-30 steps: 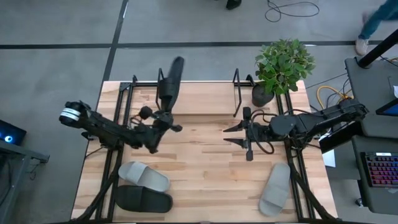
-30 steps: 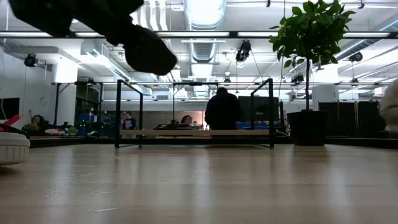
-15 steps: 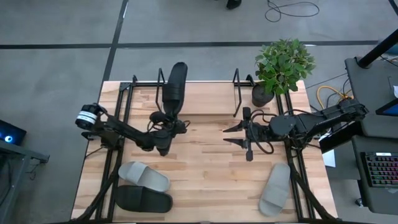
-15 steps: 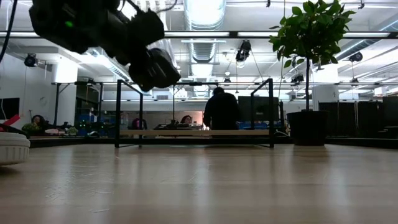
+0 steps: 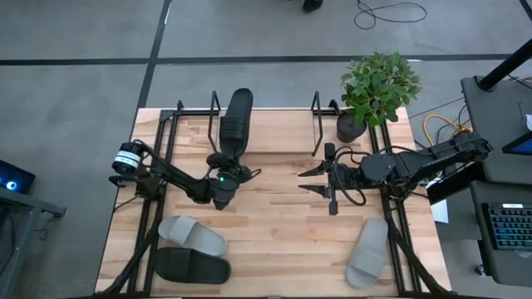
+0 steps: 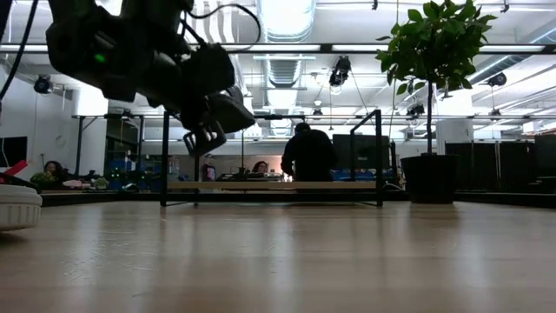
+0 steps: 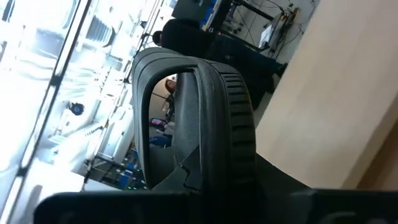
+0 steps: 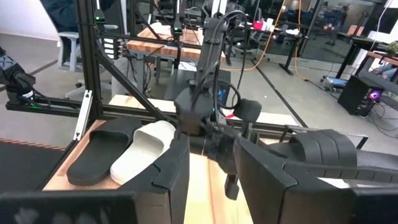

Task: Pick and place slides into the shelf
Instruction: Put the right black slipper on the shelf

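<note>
High view: we have the left gripper (image 5: 223,173) clamped on the toe of a black slide (image 5: 235,121), which reaches ahead of it over the shelf (image 5: 320,133), apparently for placement, while the right gripper (image 5: 320,180) waits half-open, empty.

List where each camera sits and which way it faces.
High: above table, looking down; both arms, left gripper holding black slide, right gripper open.
Low: table height, facing shelf; left gripper overhead.
Left wrist: on left arm, facing black slide; own gripper base shows.
Right wrist: on right arm, facing left arm past own fingers.
Shared: high and left wrist both show black slide.
</note>
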`<act>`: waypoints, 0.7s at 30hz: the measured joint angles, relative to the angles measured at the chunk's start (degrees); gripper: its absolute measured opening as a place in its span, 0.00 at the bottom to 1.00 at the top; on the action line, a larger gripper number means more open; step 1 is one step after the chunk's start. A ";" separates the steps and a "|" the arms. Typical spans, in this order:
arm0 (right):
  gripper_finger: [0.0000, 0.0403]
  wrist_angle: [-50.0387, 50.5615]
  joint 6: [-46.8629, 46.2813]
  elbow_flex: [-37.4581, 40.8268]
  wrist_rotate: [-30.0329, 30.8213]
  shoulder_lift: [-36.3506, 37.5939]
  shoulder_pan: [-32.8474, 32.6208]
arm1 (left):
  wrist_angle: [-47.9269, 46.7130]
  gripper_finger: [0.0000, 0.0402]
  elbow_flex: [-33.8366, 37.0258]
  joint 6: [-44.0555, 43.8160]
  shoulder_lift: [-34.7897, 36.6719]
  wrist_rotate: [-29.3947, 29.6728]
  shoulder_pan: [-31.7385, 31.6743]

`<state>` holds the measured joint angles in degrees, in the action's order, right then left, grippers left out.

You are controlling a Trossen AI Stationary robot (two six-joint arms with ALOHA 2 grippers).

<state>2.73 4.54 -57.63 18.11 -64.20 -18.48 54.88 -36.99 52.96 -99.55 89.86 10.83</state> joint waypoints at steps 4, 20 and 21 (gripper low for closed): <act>0.30 0.04 0.00 0.15 0.00 0.02 0.00 | -0.54 0.06 0.00 -0.01 -2.11 0.00 -0.27; 0.30 0.00 -0.02 1.98 -0.02 0.04 0.00 | -0.34 0.06 0.47 -0.57 -7.20 0.13 -3.61; 0.30 0.04 -0.02 2.08 0.00 0.04 0.00 | -0.49 0.06 0.67 -0.59 -7.48 0.14 -3.61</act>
<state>2.76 4.51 -55.55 18.11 -64.16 -18.48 54.39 -36.33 52.37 -107.03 90.01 7.22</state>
